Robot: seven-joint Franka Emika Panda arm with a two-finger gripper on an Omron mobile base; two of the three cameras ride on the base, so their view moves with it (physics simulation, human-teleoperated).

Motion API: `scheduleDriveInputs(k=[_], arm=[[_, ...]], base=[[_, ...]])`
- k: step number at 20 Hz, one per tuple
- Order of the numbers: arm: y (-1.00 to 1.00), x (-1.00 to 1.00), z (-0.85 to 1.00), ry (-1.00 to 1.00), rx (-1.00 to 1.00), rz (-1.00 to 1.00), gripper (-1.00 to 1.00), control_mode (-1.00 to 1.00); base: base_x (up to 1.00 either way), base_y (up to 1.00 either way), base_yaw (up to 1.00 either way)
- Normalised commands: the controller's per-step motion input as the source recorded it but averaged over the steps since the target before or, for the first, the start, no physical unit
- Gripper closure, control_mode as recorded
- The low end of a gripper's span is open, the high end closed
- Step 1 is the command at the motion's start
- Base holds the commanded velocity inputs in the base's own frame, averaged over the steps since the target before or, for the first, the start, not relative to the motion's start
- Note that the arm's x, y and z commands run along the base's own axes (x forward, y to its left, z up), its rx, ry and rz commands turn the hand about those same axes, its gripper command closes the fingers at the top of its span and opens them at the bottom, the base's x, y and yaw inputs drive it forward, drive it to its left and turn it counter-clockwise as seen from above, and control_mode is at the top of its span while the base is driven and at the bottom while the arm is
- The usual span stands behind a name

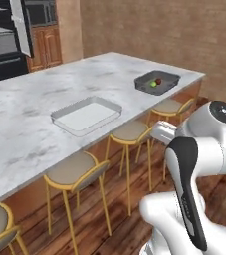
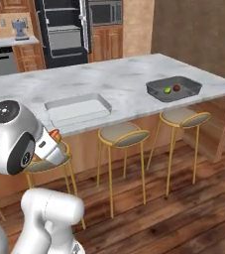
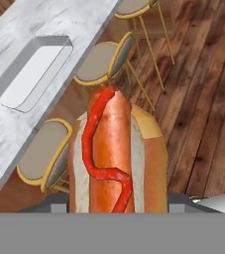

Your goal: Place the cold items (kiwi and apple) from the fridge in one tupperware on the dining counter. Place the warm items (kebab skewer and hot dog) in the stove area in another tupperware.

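End effector [image 3: 116,211] clamped on the hot dog [image 3: 115,154], low around the bun; soft, squashy cargo, so gentle pressure looks wise. The light tupperware [image 1: 86,115] waits on the table [image 1: 30,99].

A long marble counter [image 2: 124,74] carries two containers. The clear tupperware [image 2: 77,108] sits near the front edge. Well apart to the right, the dark tupperware [image 2: 174,89] holds a green kiwi [image 2: 167,90] just beside a red apple [image 2: 176,88]. Stools [image 2: 122,134] stand below the counter.

Yellow-legged stools [image 2: 123,134] line the wood floor [image 2: 183,213]; black fridge [image 2: 64,30] behind.
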Motion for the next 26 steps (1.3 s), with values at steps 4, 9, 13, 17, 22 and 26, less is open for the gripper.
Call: scheduleDriveInputs(k=[4, 9, 13, 17, 22, 26], arm=[[0.0, 0.0, 0.0, 0.0, 0.0, 0.0, 1.0, 1.0], [0.0, 0.0, 0.0, 0.0, 0.0, 0.0, 1.0, 1.0], [0.0, 0.0, 0.0, 0.0, 0.0, 0.0, 1.0, 1.0], [0.0, 0.0, 0.0, 0.0, 0.0, 0.0, 1.0, 1.0], [0.0, 0.0, 0.0, 0.0, 0.0, 0.0, 1.0, 1.0], [0.0, 0.0, 0.0, 0.0, 0.0, 0.0, 1.0, 1.0]], base=[[0.68, -0.06, 0.67], [0.5, -0.44, 0.26], [0.55, -0.63, 0.06], [0.78, -0.38, 0.22], [0.79, -0.31, 0.47], [0.69, -0.36, 0.6]])
